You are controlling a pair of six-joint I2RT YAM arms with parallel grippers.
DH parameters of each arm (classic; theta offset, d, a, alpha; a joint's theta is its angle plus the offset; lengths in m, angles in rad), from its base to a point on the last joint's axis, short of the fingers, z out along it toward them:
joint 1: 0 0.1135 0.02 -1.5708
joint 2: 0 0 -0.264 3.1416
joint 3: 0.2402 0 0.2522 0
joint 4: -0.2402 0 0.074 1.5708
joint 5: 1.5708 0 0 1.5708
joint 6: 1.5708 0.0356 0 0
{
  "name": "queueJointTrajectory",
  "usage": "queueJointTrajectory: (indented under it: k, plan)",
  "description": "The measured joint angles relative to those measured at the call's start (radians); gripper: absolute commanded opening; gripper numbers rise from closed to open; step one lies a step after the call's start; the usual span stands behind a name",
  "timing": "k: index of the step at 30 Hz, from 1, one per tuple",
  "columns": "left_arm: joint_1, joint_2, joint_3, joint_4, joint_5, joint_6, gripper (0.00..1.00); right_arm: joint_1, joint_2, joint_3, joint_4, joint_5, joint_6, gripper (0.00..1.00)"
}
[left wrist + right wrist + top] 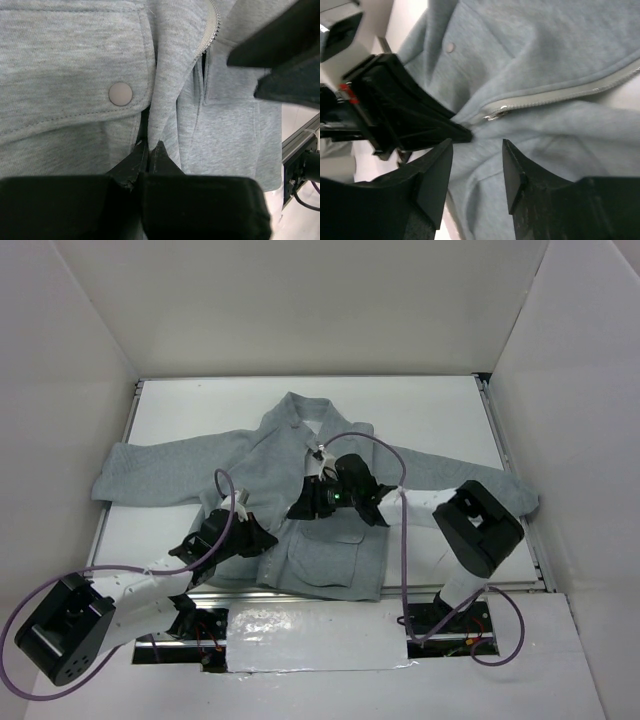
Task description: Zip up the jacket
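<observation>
robot lab: white walled enclosure (300, 310)

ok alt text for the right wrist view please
The right gripper, jaws open, hovers over the grey jacket just short of the metal zipper pull. The left gripper reaches in from the left of the picture, shut on fabric beside the pull.

A white table (440, 410) stood boxed in by plain white walls (300, 300) at its far, left and right edges. An aluminium rail (225, 593) ran along its near edge, and a glossy white sheet (320, 635) lay just outside that edge, at the middle.
</observation>
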Motion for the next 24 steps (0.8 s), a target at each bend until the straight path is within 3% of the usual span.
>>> queueJointTrajectory:
  k: [2,4,9,16,24]
  plan:
    - [0.001,0.001,0.002,0.002,0.006,0.002,0.0,0.034,-0.042,-0.051,0.055,0.05,0.051,0.46]
    - [0.002,0.006,0.003,0.006,0.017,0.006,0.0,0.058,-0.066,-0.083,0.075,0.084,0.089,0.35]
    - [0.002,0.018,0.005,0.02,0.041,0.025,0.0,0.069,-0.033,-0.056,0.075,0.172,0.163,0.2]
    - [0.002,0.019,0.022,0.009,0.056,0.032,0.0,0.069,0.009,-0.048,0.071,0.271,0.243,0.18]
    - [0.002,0.004,0.031,-0.015,0.056,0.049,0.0,0.069,0.016,-0.039,0.067,0.3,0.3,0.26]
